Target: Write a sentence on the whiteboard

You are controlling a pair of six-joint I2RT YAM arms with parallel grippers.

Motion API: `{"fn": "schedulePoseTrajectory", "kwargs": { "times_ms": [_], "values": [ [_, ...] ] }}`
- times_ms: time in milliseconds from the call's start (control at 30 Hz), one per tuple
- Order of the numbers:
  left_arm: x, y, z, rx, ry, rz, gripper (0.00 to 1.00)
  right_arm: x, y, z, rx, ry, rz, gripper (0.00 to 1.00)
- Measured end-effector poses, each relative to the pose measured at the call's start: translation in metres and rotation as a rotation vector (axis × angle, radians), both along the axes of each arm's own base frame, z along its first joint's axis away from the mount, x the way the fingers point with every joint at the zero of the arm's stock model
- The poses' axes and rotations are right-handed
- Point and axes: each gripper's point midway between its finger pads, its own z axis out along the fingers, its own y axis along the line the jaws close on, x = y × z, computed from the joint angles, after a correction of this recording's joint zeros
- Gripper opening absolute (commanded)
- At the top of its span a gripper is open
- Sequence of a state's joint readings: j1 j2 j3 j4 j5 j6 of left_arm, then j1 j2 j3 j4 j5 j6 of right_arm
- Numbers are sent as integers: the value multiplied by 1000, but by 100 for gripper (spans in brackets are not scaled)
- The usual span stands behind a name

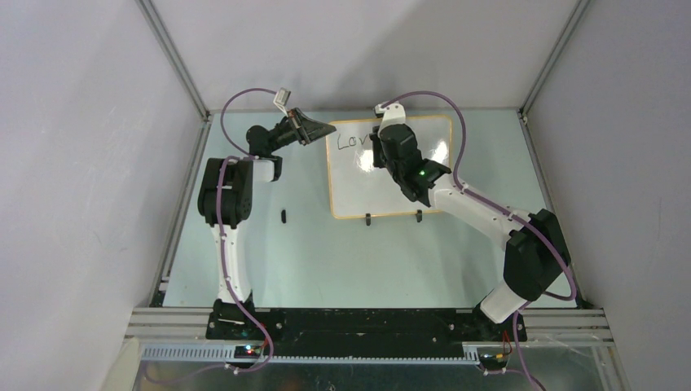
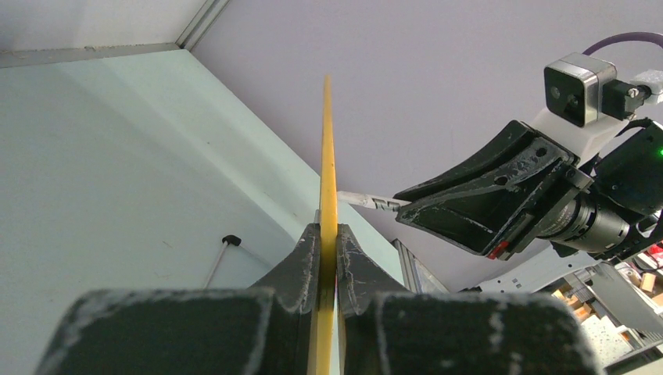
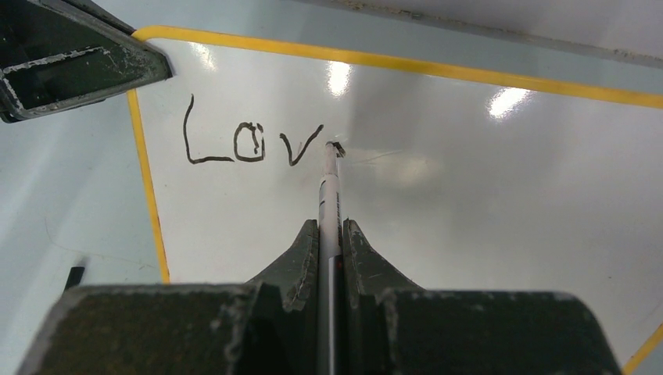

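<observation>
The whiteboard (image 1: pixel 358 183) stands propped up on the table, white with an orange-yellow rim. My left gripper (image 1: pixel 329 129) is shut on its upper left rim; in the left wrist view the yellow edge (image 2: pixel 327 156) runs between the fingers (image 2: pixel 309 258). My right gripper (image 3: pixel 331 224) is shut on a thin white marker (image 3: pixel 329 195). The marker's black tip touches the board just right of the sentence (image 3: pixel 250 144), which reads "Lov" in black. From above, the right gripper (image 1: pixel 381 153) covers the board's upper middle, right of the sentence (image 1: pixel 350 142).
A small black marker cap (image 1: pixel 283 216) lies on the table left of the board. The board's two black feet (image 1: pixel 368 218) stick out at its near edge. Grey walls and aluminium rails (image 1: pixel 183 77) enclose the table.
</observation>
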State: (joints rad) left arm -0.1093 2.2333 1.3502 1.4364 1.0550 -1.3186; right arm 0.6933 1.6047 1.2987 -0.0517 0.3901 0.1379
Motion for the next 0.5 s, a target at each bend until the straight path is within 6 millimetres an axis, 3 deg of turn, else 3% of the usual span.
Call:
{"fn": "schedulePoseTrajectory", "kwargs": {
  "times_ms": [500],
  "values": [
    [0, 0, 0, 0, 0, 0, 0, -4, 1, -7, -16, 30, 18, 0]
  ]
}}
